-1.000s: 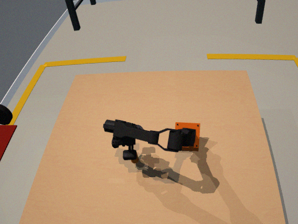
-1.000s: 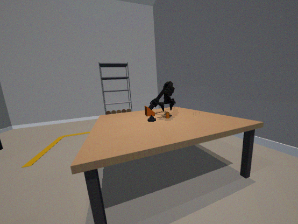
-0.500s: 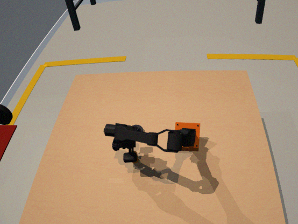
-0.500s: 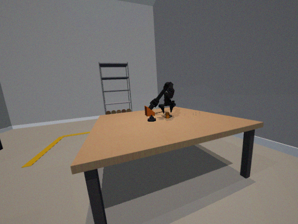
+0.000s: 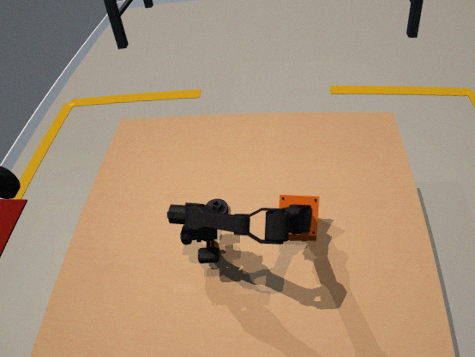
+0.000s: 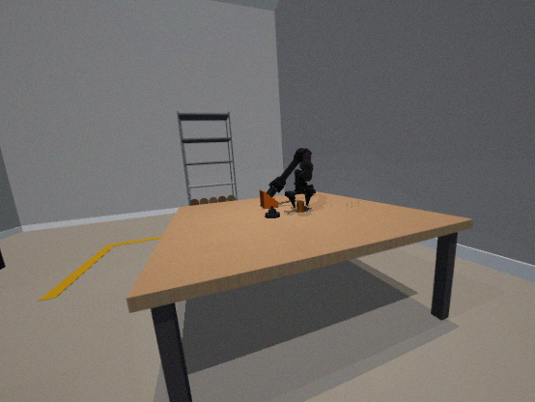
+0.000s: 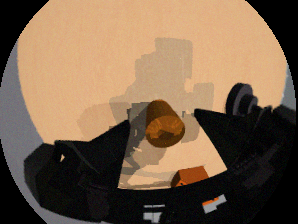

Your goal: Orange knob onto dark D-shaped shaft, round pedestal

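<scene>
Top view: desk [image 5: 257, 154] [image 6: 299, 242] [image 7: 100, 60] seen with its left, right and top edges; bottom edge out of frame. Black arm [image 5: 227, 220] [image 6: 289, 169] reaches from the orange base [image 5: 283, 200] [image 6: 265, 199] [image 7: 193, 175] toward the desk's left edge. Base sits nearer the right edge than the left.

Gripper [image 5: 213, 249] [image 6: 300, 207] [image 7: 162, 117] points down, low over the desk. Jaws wide apart, nothing clamped. Orange knob [image 5: 217, 245] [image 6: 300, 206] [image 7: 159, 111] stands upright on the desk, in the space between the fingers, closed end up. Mostly hidden under the arm in the top view. Flat side of its hole: can't tell.

Round dark pedestal [image 5: 217, 205] [image 6: 272, 215] [image 7: 238, 97] stands apart from the knob, on the side toward the desk's top edge in the top view, partly covered by the arm. Dark shaft [image 6: 272, 209] sticks up from it, no knob on it. In the exterior view, pedestal is nearer the desk's near edge than the base is, well away from both near corners; knob is to its right.

Grey shelf rack [image 6: 204, 117] stands beyond the desk's far left corner.
</scene>
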You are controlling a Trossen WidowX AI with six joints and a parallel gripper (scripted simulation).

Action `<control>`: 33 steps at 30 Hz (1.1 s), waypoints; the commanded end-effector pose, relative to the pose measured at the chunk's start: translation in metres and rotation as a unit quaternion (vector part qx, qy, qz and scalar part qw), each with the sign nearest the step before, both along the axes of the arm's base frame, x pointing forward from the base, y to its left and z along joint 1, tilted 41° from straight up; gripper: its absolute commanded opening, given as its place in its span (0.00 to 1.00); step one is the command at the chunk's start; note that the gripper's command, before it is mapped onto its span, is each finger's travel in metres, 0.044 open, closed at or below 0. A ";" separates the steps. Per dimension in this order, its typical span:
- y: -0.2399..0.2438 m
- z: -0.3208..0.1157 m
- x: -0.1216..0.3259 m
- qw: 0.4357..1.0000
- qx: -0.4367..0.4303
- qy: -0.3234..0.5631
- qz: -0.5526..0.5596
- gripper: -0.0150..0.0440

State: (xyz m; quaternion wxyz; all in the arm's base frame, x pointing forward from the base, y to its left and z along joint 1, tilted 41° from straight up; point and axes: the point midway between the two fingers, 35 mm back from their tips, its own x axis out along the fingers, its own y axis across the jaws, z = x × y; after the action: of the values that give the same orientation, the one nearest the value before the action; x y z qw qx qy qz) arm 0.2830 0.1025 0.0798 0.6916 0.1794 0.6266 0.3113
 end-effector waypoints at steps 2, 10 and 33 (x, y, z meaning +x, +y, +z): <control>0.006 -0.007 -0.002 1.000 0.003 0.007 -0.001 1.00; 0.015 -0.016 -0.003 1.000 0.004 0.007 -0.001 1.00; 0.004 -0.003 0.001 1.000 0.002 0.007 -0.001 0.25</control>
State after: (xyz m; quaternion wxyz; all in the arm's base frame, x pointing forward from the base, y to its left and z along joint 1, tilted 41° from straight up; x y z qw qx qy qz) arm 0.2784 0.1141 0.0674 0.6828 0.1848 0.6353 0.3101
